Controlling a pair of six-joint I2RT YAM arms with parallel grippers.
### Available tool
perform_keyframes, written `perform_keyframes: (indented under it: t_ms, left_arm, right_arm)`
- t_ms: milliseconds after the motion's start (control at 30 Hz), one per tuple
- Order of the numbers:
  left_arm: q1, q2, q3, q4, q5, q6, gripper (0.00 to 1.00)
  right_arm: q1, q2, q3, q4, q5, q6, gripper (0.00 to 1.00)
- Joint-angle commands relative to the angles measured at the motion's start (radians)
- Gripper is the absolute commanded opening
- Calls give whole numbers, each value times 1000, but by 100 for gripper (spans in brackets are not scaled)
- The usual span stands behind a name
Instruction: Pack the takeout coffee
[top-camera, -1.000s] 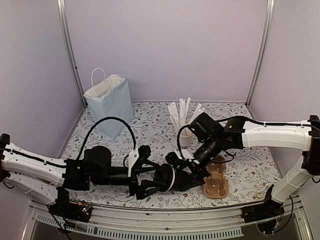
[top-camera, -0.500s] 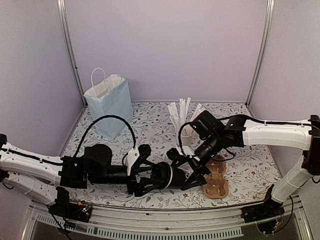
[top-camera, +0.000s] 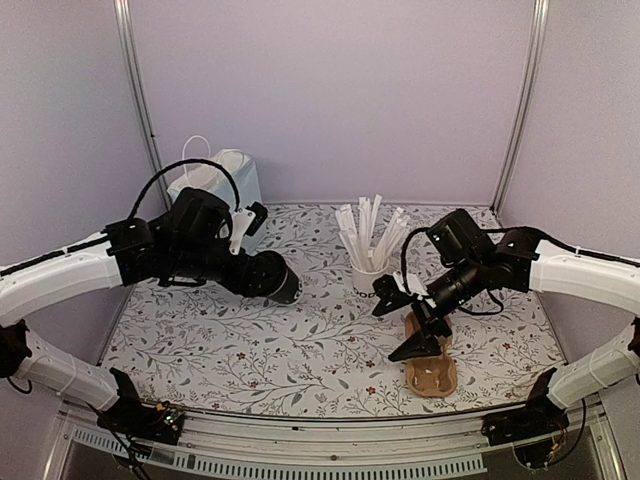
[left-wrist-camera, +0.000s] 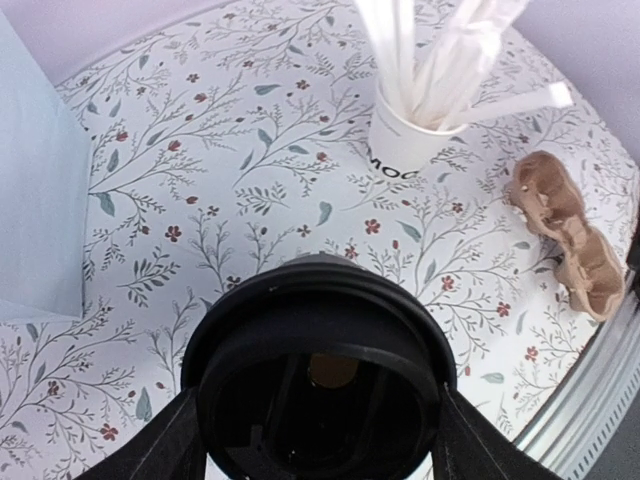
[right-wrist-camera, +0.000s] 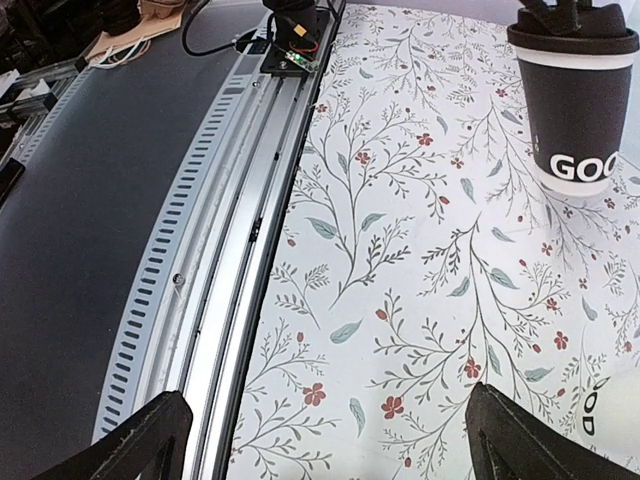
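The takeout coffee, a black cup with a black lid and a white band, hangs tilted above the table's left half, to the right of the paper bag. My left gripper is shut on it. In the left wrist view the lid fills the space between both fingers. The right wrist view shows the cup at its upper right, with white lettering on its wall. My right gripper stands open and holds nothing, high above the cardboard carrier; its fingertips frame bare floral cloth.
A pale paper bag stands open at the back left. A white cup full of wrapped sticks is at the centre back. A brown cardboard cup carrier lies at the front right. The metal table edge runs beside my right gripper.
My left arm has carried the cup through the air from above the front middle of the table back and left toward the bag. My right gripper has opened wide and drawn back right, over the carrier.
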Motion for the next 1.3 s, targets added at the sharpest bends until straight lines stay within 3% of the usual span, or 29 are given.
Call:
perform_keyframes:
  t_ms: [0,267,700,1100,1267]
  left_arm:
    - [70,138,175,-192,-10,52,69]
    - [180,479,498,-318,13,123,66]
    - [232,915,985,-462,4,209,66]
    - [269,1108,1233,-495,56,237,67]
    - [271,1137,1266,-490,52,240,77]
  right_arm:
    - [-9,-44,-23,18,41,-12,99]
    - [-23,-69,-83,51,45,-25,99]
    - [-64,-142,-207,184,148,-28,99]
    - [-66,-113,-222,192,153,-30,99]
    - [-66,-104,-223,192,157,-31,99]
